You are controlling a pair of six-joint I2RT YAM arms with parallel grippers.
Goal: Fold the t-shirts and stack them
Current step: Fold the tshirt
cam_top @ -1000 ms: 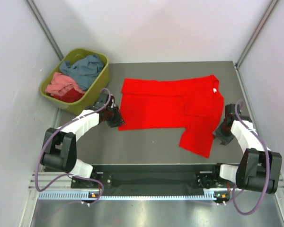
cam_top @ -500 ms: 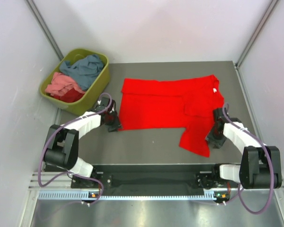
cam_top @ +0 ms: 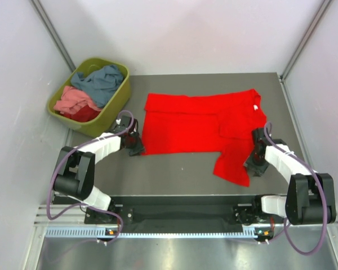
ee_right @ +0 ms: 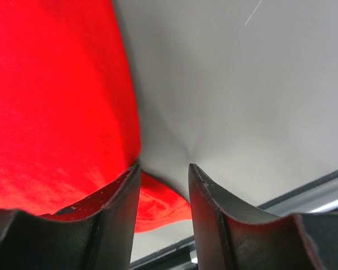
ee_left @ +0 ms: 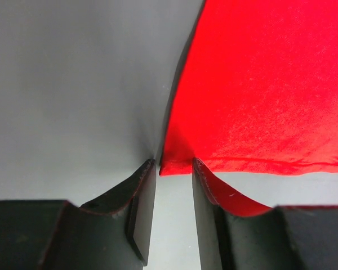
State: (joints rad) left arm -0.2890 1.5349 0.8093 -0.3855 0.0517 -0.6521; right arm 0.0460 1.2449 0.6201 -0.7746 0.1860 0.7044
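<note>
- We see a plain bright red cloth t-shirt (cam_top: 197, 124) spread flat across the middle of the dark grey desk (cam_top: 174, 169), with its white neck label (cam_top: 256, 107) toward the right of the top view.
- 1 sleeve hangs toward the lower right of that view, and part of the right side is folded over the body.
- The left tool (cam_top: 136, 147) is down at the shirt's lower left corner. In the left wrist view its 2 fingers (ee_left: 143, 191) stand narrowly apart on the desk (ee_left: 73, 84).
- The red corner (ee_left: 259, 84) lies right at the mouth of that gap, and bare desk shows between the fingers.
- The right tool (cam_top: 253, 163) is low at the right edge of the hanging sleeve. In the right wrist view its fingers (ee_right: 205, 197) are also narrowly parted, with grey desk (ee_right: 242, 84) in the gap and red cloth (ee_right: 56, 84) against the left finger.
- An olive-green plastic tub (cam_top: 110, 115) sits at the upper left of the top view. It holds a slate blue-grey shirt (cam_top: 104, 81), a salmon pink shirt (cam_top: 73, 100) and a darker red shirt (cam_top: 84, 114), all crumpled.
</note>
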